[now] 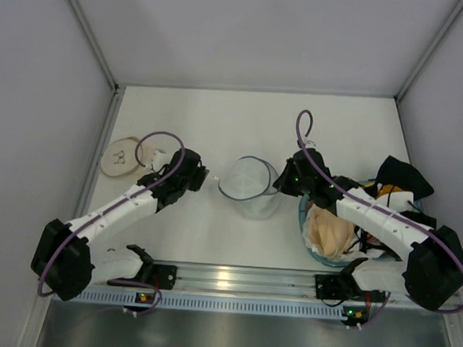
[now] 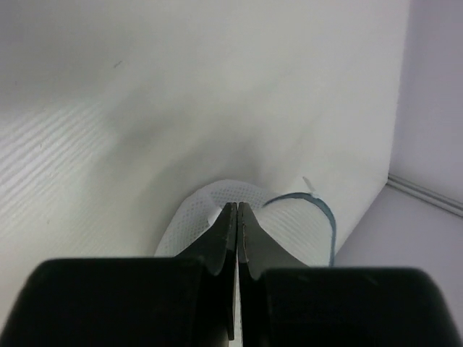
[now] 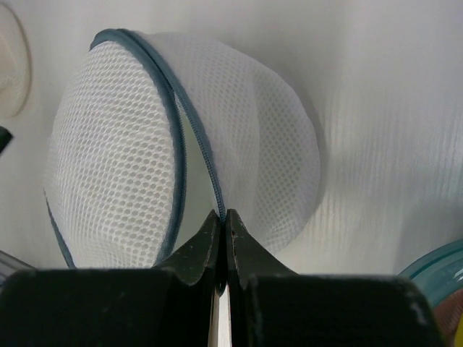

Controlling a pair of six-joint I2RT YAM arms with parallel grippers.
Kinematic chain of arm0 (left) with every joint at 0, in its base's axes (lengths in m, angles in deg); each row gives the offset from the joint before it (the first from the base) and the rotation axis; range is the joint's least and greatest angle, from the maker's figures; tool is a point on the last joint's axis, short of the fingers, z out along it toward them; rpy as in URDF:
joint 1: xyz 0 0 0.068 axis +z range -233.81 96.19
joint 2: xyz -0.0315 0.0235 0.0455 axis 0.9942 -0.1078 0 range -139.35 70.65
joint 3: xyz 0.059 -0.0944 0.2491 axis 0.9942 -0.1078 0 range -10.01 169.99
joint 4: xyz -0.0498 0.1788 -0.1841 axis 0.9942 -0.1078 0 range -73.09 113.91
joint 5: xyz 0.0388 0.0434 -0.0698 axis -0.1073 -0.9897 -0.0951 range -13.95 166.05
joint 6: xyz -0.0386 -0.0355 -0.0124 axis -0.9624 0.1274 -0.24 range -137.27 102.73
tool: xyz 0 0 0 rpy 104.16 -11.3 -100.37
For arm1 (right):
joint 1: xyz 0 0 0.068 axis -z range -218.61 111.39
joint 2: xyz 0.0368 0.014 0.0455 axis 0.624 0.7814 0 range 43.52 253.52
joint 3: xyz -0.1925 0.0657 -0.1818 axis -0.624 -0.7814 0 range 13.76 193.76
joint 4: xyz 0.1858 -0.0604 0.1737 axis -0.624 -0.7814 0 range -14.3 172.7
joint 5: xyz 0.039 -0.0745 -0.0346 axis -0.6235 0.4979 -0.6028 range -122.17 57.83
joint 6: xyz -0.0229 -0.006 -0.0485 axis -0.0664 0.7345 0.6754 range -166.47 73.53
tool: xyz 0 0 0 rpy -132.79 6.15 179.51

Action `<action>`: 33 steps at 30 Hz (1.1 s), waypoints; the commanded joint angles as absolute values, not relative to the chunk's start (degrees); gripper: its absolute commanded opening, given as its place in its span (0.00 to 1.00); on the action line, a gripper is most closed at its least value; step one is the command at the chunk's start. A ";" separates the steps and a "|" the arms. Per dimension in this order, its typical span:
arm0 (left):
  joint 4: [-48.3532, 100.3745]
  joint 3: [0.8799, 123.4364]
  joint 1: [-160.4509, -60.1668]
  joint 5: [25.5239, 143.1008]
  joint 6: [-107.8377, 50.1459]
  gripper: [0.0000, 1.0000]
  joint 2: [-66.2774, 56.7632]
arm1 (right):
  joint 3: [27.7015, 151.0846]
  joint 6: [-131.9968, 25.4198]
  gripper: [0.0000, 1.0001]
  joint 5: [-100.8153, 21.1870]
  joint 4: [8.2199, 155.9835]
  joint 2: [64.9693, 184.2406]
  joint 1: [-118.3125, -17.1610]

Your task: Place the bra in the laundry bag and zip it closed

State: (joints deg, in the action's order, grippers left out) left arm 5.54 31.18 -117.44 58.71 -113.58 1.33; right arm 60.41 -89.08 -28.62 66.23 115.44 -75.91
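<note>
The laundry bag [image 1: 250, 187], a small round pouch of translucent white mesh with a dark rim, stands at mid-table. My left gripper [image 1: 206, 176] is at its left side. In the left wrist view it [image 2: 237, 207] is shut, with a flap of the bag's mesh [image 2: 195, 217] at its tips. My right gripper [image 1: 284, 181] is at the bag's right side. In the right wrist view it [image 3: 222, 215] is shut on the bag's blue zip edge [image 3: 206, 155], and the opening beside it gapes. A beige bra [image 1: 329, 230] lies in the blue basket.
The blue basket [image 1: 304, 239] at the right also holds a black garment [image 1: 403, 176] and other clothes, under my right arm. A round beige disc [image 1: 124, 157] lies at the left. White walls enclose the table on three sides.
</note>
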 commanded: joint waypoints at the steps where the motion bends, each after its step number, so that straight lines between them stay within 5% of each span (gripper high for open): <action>1: 0.09 34.72 -116.94 48.46 -101.74 0.00 6.92 | 62.72 -88.92 0.01 -27.60 66.61 113.40 -75.08; 4: -0.26 36.91 -116.94 46.79 -94.47 0.00 8.51 | 62.19 -89.54 0.02 -28.57 67.58 114.10 -75.08; 6: -0.52 38.67 -116.86 46.96 -88.76 0.00 7.81 | 61.84 -89.80 0.15 -29.62 68.02 114.36 -75.08; 11: -3.07 36.76 -116.68 50.90 -89.76 0.00 8.68 | 60.43 -89.80 0.09 -29.54 68.90 113.66 -75.08; 12: -3.08 35.70 -116.33 52.39 -93.95 0.12 9.03 | 60.25 -89.98 0.09 -29.36 69.07 113.66 -75.08; 14: -2.90 33.41 -116.33 57.38 -98.37 0.53 8.95 | 60.08 -89.89 0.07 -29.36 68.90 114.01 -75.08; 17: -2.99 31.39 -116.42 61.53 -105.93 0.81 8.86 | 59.73 -89.89 0.06 -29.80 69.42 114.45 -75.17; 33: -1.33 31.83 -119.84 62.08 -132.48 0.82 -1.07 | 59.90 -89.28 0.04 -29.71 70.13 114.28 -75.08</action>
State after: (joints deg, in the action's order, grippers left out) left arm -3.12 31.22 -119.60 62.97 -125.40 -0.16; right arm 60.22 -89.70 -29.74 66.93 115.18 -75.91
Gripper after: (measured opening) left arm 0.824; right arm 0.048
